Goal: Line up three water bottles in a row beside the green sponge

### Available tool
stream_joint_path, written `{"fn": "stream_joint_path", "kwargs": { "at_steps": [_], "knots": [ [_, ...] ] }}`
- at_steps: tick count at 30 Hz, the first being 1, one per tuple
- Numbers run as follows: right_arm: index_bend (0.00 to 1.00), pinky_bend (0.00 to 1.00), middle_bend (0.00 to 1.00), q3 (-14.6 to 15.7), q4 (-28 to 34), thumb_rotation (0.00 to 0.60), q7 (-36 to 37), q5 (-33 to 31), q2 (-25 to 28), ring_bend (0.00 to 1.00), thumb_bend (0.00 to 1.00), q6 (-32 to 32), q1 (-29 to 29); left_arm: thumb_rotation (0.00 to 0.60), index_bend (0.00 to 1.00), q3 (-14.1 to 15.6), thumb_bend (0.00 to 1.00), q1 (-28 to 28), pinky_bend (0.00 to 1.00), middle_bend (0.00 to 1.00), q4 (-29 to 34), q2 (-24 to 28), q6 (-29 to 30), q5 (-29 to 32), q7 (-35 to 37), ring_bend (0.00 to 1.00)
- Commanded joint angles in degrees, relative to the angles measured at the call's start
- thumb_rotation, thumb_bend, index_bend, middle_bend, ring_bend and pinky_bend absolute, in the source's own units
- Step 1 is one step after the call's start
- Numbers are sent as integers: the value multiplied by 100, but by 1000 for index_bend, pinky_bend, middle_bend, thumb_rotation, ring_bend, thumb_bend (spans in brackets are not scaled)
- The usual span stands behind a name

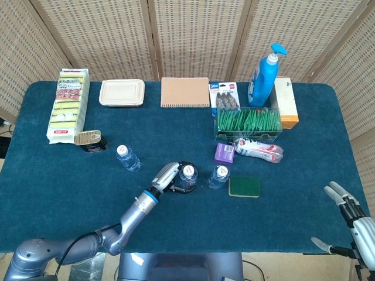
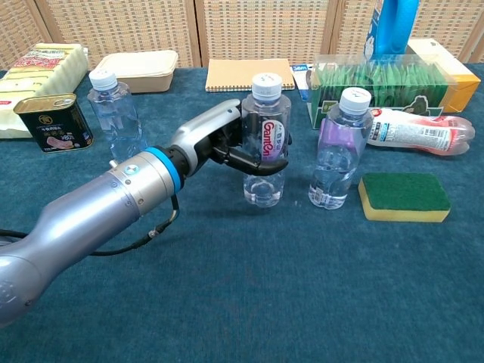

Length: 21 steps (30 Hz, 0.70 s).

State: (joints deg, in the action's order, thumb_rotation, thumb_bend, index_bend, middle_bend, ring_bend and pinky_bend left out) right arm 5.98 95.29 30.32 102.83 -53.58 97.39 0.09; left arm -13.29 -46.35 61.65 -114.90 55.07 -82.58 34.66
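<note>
The green sponge [image 1: 244,186] [image 2: 403,197] lies flat on the blue cloth. Just left of it stands one clear water bottle [image 1: 218,176] [image 2: 336,148]. Left of that, a second bottle [image 1: 187,176] [image 2: 265,141] with a red-lettered label stands upright, and my left hand [image 1: 169,177] [image 2: 227,142] grips it around the middle. A third bottle [image 1: 126,157] [image 2: 115,114] stands apart, further left. My right hand [image 1: 348,219] hovers at the table's front right corner, fingers spread, holding nothing.
A gold tin [image 1: 89,139] [image 2: 53,122] stands beside the far-left bottle. Behind the sponge are a purple packet [image 1: 224,153], a lying bottle [image 1: 258,148], a box of green sachets [image 1: 248,122], a blue pump bottle [image 1: 263,76], a notebook [image 1: 185,92] and a lidded container [image 1: 122,92].
</note>
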Motion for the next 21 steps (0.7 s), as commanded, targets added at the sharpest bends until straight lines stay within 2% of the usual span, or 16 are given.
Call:
{"fn": "stream_joint_path", "kwargs": {
  "at_steps": [1,12,17,20,21],
  "knots": [
    [49,13,0,-8,-18,600,37,-11,5,0,0,-17,9,600,500,-12,309,-70,393,461,-199,-149,-26,43,2,345],
    [48,10,0,-14,-36,600,86,20,28,0,0,1,-1,600,499,-17,313,-231,393,461,-887,-582,115,-6,96,345],
    [49,10,0,-26,-52,600,85,12,26,0,0,-17,7,600,498,38,315,-293,393,461,-959,-610,51,-48,247,345],
    [50,9,0,-34,-61,600,96,-34,26,0,0,-74,23,600,409,58,316,-308,383,403,-1028,-638,109,-85,257,288],
    [50,7,0,-37,-60,600,105,-40,28,0,0,-77,24,600,338,63,316,-313,370,342,-1041,-642,118,-93,274,242]
  ]
}}
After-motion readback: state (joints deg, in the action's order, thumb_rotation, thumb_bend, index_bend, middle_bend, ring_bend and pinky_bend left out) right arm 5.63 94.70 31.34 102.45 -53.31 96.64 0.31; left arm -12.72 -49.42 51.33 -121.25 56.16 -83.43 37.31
